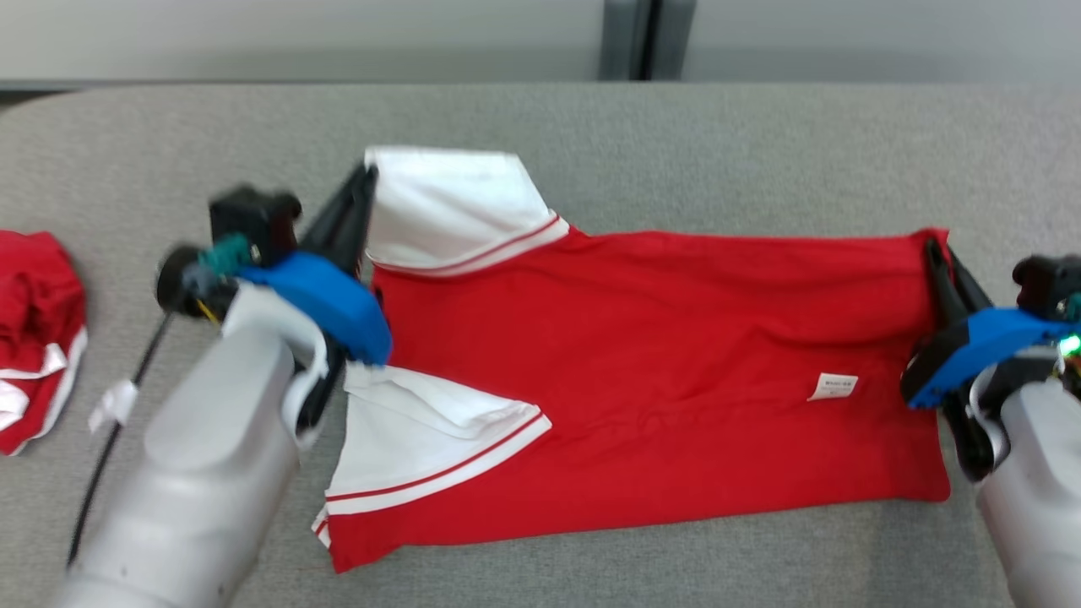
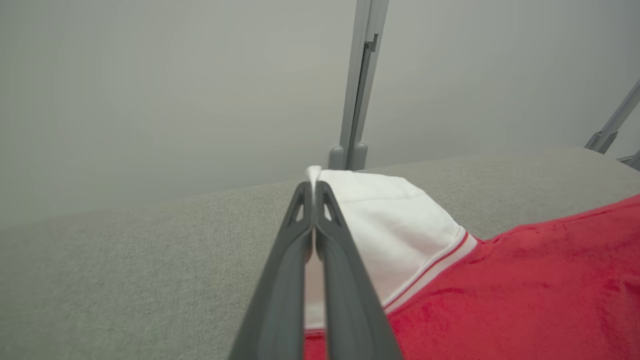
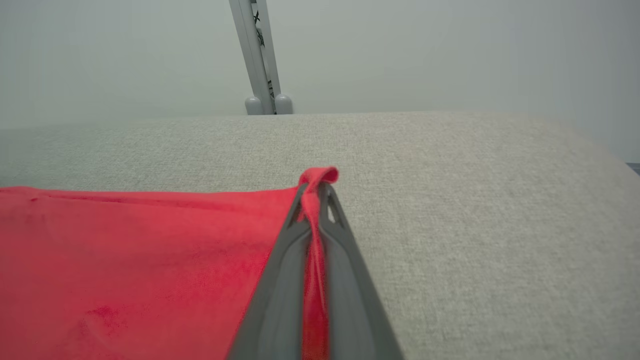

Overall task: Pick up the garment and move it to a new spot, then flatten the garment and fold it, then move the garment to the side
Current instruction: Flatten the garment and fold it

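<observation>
A red garment [image 1: 659, 371] with white, red-striped sleeves lies spread across the grey table [image 1: 676, 143], a small white label on its right part. My left gripper [image 1: 368, 174] is shut on the far white sleeve's corner; in the left wrist view that gripper [image 2: 314, 186] pinches the white cloth [image 2: 395, 230] between its fingers. My right gripper [image 1: 932, 249] is shut on the garment's far right corner, and the right wrist view has red fabric [image 3: 150, 260] squeezed between that gripper's [image 3: 316, 187] fingers, a fold poking out past the tips.
Another red and white garment [image 1: 34, 338] lies bunched at the table's left edge. A black cable [image 1: 118, 439] with a white tag trails by my left forearm. A grey post [image 1: 646, 38] stands behind the table against the pale wall.
</observation>
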{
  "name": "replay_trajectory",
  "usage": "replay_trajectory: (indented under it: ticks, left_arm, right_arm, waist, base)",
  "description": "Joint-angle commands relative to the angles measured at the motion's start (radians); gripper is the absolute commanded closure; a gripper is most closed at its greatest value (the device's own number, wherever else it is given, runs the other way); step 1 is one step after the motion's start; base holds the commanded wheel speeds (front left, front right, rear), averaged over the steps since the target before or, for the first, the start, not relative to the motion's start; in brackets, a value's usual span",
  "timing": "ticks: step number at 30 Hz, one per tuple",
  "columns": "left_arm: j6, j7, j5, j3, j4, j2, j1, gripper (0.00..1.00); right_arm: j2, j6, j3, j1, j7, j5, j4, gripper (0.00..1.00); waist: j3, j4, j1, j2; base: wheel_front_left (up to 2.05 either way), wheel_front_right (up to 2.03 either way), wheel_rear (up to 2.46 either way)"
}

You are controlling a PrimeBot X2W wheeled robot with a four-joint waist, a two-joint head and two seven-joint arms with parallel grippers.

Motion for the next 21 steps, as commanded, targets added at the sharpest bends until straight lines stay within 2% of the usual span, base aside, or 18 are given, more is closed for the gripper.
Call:
replay_trajectory:
  ticks: [1,10,21]
  left_arm:
    - [-0.001,-0.006,-0.003,0.009,-0.007,0.003,0.028,1.00]
    - [0.015,-0.007,0.042,0.077,-0.167,-0.046,0.342,1.00]
    - [0.003,-0.007,0.054,0.086,-0.199,-0.119,0.587,1.00]
  right_arm:
    - [0.005,0.000,-0.008,0.025,-0.005,-0.003,-0.005,1.00]
    - [0.055,0.000,-0.136,0.210,-0.005,-0.053,-0.029,1.00]
    - [0.116,0.000,-0.272,0.349,-0.005,-0.115,-0.021,1.00]
  waist:
    - [-0.015,-0.004,0.0002,0.0002]
    - [-0.142,0.040,0.0002,0.0002]
    - [-0.238,0.073,0.0002,0.0002]
  base:
    - [0.00,0.00,0.00]
    - [0.00,0.00,0.00]
    - [0.00,0.00,0.00]
